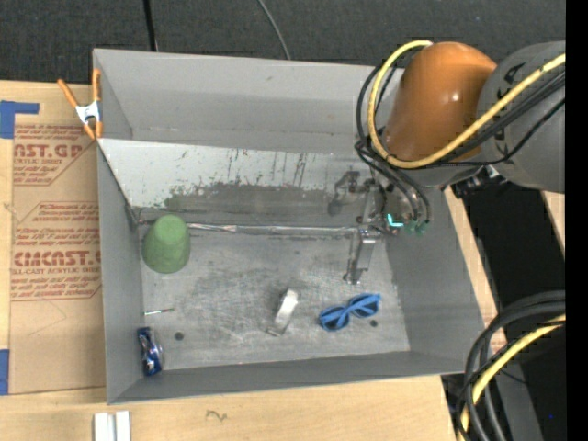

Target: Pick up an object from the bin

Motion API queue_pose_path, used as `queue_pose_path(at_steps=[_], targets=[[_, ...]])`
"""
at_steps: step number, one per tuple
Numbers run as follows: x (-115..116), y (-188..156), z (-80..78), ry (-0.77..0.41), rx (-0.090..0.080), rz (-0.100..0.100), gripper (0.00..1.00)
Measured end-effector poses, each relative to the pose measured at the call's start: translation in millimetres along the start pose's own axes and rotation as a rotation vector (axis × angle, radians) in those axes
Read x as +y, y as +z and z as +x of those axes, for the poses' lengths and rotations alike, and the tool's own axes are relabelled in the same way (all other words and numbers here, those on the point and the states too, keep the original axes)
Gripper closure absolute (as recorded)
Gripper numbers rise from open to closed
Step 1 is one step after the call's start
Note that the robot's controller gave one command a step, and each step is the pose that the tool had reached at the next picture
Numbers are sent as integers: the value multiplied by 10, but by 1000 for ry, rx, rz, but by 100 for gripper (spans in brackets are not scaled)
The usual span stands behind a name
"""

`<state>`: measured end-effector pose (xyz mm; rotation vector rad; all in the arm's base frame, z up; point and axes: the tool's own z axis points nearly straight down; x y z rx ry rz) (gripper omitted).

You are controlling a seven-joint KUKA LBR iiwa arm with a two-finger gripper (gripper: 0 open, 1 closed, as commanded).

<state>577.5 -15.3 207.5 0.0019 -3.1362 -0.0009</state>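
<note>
- Gripper (360,263): low over bin (230,278) floor, right side; opening and hold indiscernible.
- Glasses (349,311), blue: nearest thing, on floor near Gripper, toward front wall.
- White piece (286,310): just left of Glasses.
- Green cup (166,243): far left.

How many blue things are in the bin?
2. The blue sunglasses lie on the bin floor near the front wall, right of the middle. The small blue thing lies in the front left corner. The arm covers part of the bin's right side, so another could be hidden there.
</note>
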Motion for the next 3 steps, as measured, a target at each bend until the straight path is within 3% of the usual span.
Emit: queue_pose_path(at_steps=[1,2,3], targets=[[-198,1395,395,-137,-12,0,0],[-196,1350,367,-138,-17,1,100],[-583,-347,375,-822,-12,6,100]])
